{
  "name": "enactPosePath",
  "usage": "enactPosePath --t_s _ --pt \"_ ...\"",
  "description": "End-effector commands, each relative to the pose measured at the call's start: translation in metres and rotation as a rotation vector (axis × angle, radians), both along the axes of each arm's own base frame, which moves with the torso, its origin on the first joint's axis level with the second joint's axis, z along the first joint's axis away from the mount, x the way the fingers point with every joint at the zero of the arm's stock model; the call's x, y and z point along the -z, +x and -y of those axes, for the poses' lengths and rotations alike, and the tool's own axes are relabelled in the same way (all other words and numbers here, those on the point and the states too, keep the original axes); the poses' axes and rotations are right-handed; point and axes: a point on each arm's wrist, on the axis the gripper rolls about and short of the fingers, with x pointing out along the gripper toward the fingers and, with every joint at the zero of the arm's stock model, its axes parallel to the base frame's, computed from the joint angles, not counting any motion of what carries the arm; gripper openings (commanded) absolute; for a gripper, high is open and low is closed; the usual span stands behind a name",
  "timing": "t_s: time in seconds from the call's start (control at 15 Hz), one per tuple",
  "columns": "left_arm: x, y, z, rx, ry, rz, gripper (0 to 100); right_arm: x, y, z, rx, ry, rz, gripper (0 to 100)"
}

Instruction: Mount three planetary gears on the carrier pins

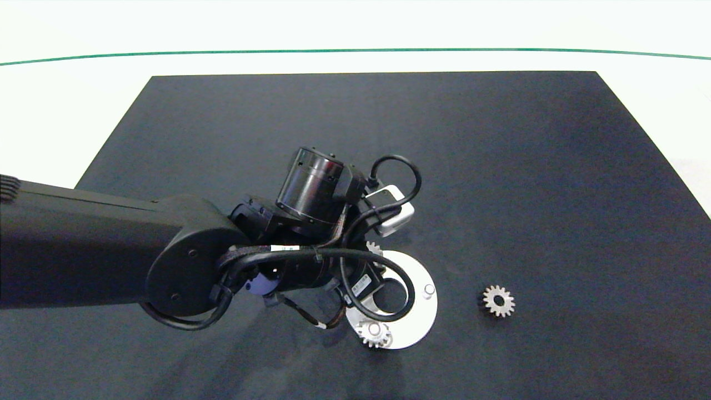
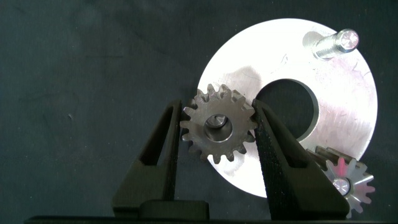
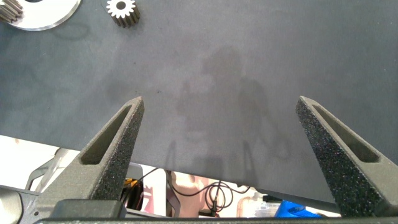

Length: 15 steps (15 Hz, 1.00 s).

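Observation:
In the left wrist view my left gripper [image 2: 217, 109] is shut on a silvery planetary gear [image 2: 219, 132], fingers pressing its teeth on both sides. A carrier pin shows through that gear's centre hole. The gear lies over the white carrier disc [image 2: 249, 68]. A second gear [image 2: 348, 180] sits on another pin, and one pin [image 2: 336, 43] stands bare. From above, the left wrist hides the gripper; the disc [image 1: 423, 319], the seated gear [image 1: 375, 333], the bare pin [image 1: 428, 290] and an edge of the held gear [image 1: 373, 248] show. A loose gear [image 1: 498, 300] lies right of the disc.
A black mat [image 1: 500, 166] covers the white table. My right gripper [image 3: 221, 124] stands open over the mat near its edge, holding nothing, with the loose gear [image 3: 122, 11] and the disc [image 3: 43, 18] far beyond it. The right arm is outside the head view.

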Motion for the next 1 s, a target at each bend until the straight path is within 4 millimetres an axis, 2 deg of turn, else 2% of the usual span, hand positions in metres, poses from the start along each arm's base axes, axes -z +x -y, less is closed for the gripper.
enactPosePath --t_s 0.07,0.4,0.47,1.0 --pt "0.0019 0.0001 0.0019 0.005 0.006 -0.001 4 0.0004 0.0 0.0 -0.001 -0.001 -0.003 100" --pt "0.0043 0.0013 0.0016 0.002 0.01 -0.007 4 0.0004 -0.0002 0.0001 0.0 0.0 -0.002 100" --pt "0.0045 0.001 0.0013 0.002 0.01 -0.007 100 0.0004 0.0 0.0 0.0 0.0 -0.004 100" --pt "0.0029 0.0007 0.0002 0.0 0.007 -0.003 100 0.0001 -0.0004 0.0002 0.002 -0.002 0.0 100"
